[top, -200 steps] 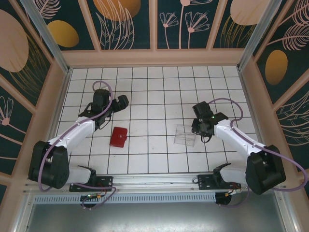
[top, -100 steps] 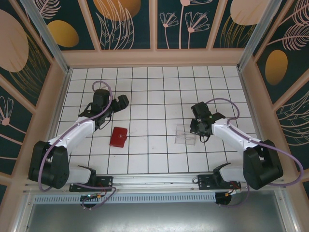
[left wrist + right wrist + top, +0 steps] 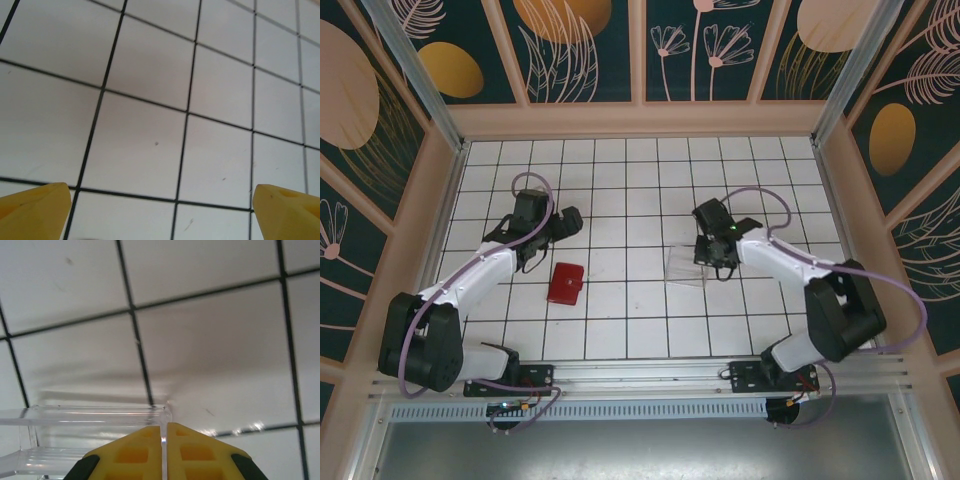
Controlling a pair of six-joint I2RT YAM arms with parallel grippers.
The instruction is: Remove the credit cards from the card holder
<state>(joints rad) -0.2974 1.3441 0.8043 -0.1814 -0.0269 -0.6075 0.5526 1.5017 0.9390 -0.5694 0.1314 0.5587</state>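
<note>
Noting layout, largest item first.

- table [image 3: 630,170]: white tiled top, walled on the far, left and right sides, both arms bolted at the near edge.
- clear plastic box [image 3: 686,268]: stands just right of the table's middle, tipped slightly, with one wall in a grip.
- right gripper [image 3: 164,432]: reaches in from the right edge. Its fingers are pressed together on the box's upright wall, which shows as a thin clear line between the two yellow tips. Judgement: the box is pinched by its wall so it can be dragged or lifted, perhaps as a receptacle for the cards. Cannot tell which.
- left gripper [image 3: 160,207]: fingers spread wide with nothing between them, only bare tile beneath. It hangs on the far-left side of the wallet, toward the left edge. Judgement: staged open so it can drop onto the wallet next.
- card holder [image 3: 565,283]: red, folded shut, lying flat left of the table's middle and nearer the near edge than the far one. It is apart from both grippers and well apart from the box. The outline is clearly rectangular. The longer side runs from near edge to far edge, with the far end leaning a little toward the right edge. Which side carries the snap tab is too small to tell.
- credit cards: judged to be inside the shut holder, so no extraction has begun.
</note>
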